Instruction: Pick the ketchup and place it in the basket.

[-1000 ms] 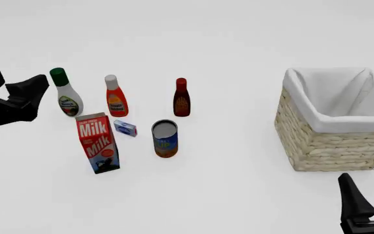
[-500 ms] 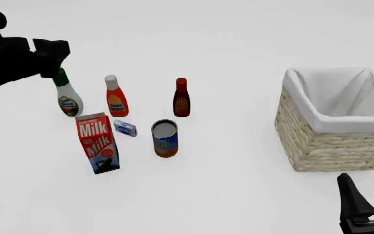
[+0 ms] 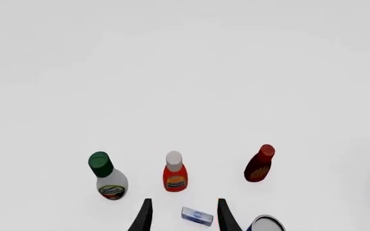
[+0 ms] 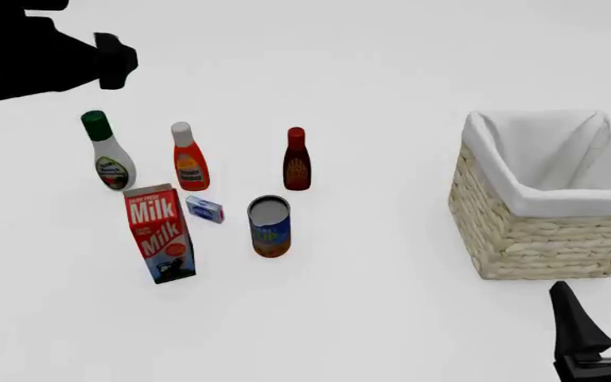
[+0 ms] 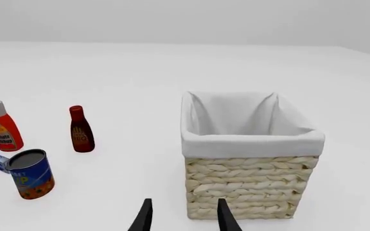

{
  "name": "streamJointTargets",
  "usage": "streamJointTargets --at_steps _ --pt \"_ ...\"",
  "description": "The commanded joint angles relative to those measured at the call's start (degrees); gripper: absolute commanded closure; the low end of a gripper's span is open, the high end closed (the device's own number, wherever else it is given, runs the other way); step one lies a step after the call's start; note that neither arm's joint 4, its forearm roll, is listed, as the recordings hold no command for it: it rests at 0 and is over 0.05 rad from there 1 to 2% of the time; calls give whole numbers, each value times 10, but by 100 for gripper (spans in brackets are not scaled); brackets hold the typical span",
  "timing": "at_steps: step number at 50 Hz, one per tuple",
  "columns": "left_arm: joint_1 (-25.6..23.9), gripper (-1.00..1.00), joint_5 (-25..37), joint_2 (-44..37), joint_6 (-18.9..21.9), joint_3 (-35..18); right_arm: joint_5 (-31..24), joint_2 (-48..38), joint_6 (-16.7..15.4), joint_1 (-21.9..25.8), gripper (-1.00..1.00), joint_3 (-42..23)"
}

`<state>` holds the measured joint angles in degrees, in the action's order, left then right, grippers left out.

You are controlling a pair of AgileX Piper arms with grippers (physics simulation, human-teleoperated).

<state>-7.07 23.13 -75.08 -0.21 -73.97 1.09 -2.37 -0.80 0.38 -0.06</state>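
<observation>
Left tool [image 3: 181, 215] spread wide, empty, above ketchup [image 4: 188, 157]. Glossy green-capped bottle [image 4: 107, 150], milk carton [image 4: 160, 232] flank it. Woven basket [image 4: 518, 231] near table's right edge.

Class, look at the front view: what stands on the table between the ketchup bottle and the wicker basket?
Between the ketchup and the basket stand only the dark red-brown bottle and a dark blue can; the rest is bare table, per the front view.

"Milk" is printed twice in white on the red milk carton [image 4: 159, 233]; labels on the bottles beside it are too small to read.
</observation>
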Motion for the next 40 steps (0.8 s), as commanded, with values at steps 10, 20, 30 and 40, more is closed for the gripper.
streamJointTargets --at_steps 10,20,30,40 --pt "34 -100 16 -159 -5 -115 11 -16 3 0 -100 0" --pt "24 -100 9 -196 -3 -133 22 -29 3 0 -100 0" --pt "19 -100 3 -223 -13 -148 42 -53 8 2 -100 0" --pt "19 -100 -7 -244 -13 -153 41 -54 11 2 -100 0"
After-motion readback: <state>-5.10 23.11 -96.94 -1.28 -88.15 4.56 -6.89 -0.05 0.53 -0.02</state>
